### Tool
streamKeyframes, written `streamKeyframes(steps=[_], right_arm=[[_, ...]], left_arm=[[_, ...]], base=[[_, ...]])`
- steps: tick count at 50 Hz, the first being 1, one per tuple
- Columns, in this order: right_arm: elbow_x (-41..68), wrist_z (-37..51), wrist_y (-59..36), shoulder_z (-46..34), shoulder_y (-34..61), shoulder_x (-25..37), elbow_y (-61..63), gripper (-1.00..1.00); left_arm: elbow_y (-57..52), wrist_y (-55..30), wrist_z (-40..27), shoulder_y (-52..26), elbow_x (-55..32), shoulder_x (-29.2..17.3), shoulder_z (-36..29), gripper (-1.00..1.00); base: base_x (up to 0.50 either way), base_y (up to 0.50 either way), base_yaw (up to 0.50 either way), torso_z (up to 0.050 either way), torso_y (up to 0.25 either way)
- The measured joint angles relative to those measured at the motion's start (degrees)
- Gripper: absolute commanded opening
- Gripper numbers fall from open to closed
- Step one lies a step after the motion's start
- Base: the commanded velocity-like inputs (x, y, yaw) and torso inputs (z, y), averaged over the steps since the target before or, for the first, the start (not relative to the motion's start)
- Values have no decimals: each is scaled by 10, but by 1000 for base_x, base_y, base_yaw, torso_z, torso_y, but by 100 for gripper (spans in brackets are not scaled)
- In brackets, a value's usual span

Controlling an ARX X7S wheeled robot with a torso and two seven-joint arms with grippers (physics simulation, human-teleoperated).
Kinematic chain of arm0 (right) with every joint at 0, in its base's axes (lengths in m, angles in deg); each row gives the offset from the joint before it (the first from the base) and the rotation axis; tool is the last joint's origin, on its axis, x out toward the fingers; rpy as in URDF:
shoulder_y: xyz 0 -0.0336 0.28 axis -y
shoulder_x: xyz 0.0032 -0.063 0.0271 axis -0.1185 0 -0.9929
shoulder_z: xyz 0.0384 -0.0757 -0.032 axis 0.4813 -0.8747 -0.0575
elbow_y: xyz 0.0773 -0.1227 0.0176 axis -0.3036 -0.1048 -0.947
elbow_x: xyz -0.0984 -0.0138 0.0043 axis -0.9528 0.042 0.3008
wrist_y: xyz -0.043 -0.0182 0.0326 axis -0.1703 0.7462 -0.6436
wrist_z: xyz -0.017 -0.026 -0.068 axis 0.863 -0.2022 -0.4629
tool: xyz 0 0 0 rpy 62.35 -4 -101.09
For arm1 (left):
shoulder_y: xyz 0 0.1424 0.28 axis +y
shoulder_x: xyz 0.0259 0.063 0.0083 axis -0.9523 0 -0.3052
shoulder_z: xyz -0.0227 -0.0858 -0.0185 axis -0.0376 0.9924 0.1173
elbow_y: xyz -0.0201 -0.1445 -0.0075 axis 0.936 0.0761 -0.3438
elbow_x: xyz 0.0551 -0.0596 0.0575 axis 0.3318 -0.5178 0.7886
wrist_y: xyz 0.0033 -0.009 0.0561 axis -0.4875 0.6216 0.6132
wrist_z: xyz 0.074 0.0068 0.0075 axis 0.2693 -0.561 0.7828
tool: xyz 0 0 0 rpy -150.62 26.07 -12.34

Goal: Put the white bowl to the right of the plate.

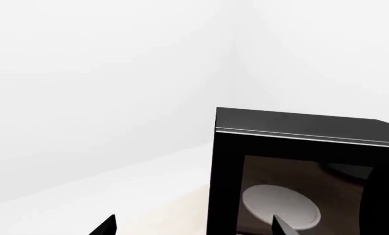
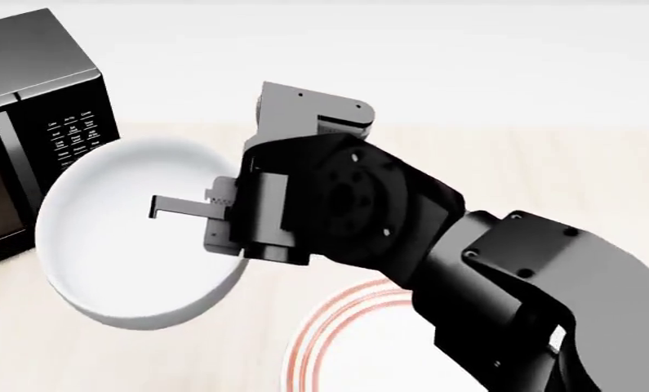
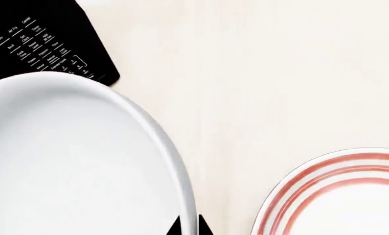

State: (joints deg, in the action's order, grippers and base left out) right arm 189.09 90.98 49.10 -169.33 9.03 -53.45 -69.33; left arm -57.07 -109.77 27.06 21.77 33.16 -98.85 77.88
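The white bowl [image 2: 117, 245] is left of the red-ringed plate [image 2: 346, 351] on the pale counter, just in front of the microwave. My right gripper [image 3: 189, 227] is shut on the bowl's [image 3: 63, 161] right rim, one fingertip inside the wall and one outside. The plate [image 3: 351, 196] lies a short gap away from that rim. In the head view my right arm [image 2: 335, 204] covers the pinch and part of the plate. I cannot tell whether the bowl is clear of the counter. My left gripper [image 1: 194, 227] is open and holds nothing, facing the microwave.
A black microwave [image 2: 30, 98] stands at the back left, its keypad [image 3: 44, 39] close to the bowl's far rim. A pale dish [image 1: 279, 205] shows through its window. A white wall [image 1: 116, 73] runs behind the light wooden counter [image 3: 246, 73].
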Motion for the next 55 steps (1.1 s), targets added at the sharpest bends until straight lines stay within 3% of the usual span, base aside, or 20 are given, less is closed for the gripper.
streamKeyframes(steps=[33,55], right_arm=[[9,72,-14,26,65,194,126,-100],[-6,66,1,24,48,301,102,-100]], left_arm=[[2,2,-7,-1,9,-5,-22,100],[4,2,-9,-4,19,-9,-46,100]], base=[[0,0,0,0,1],[0,0,0,0,0]])
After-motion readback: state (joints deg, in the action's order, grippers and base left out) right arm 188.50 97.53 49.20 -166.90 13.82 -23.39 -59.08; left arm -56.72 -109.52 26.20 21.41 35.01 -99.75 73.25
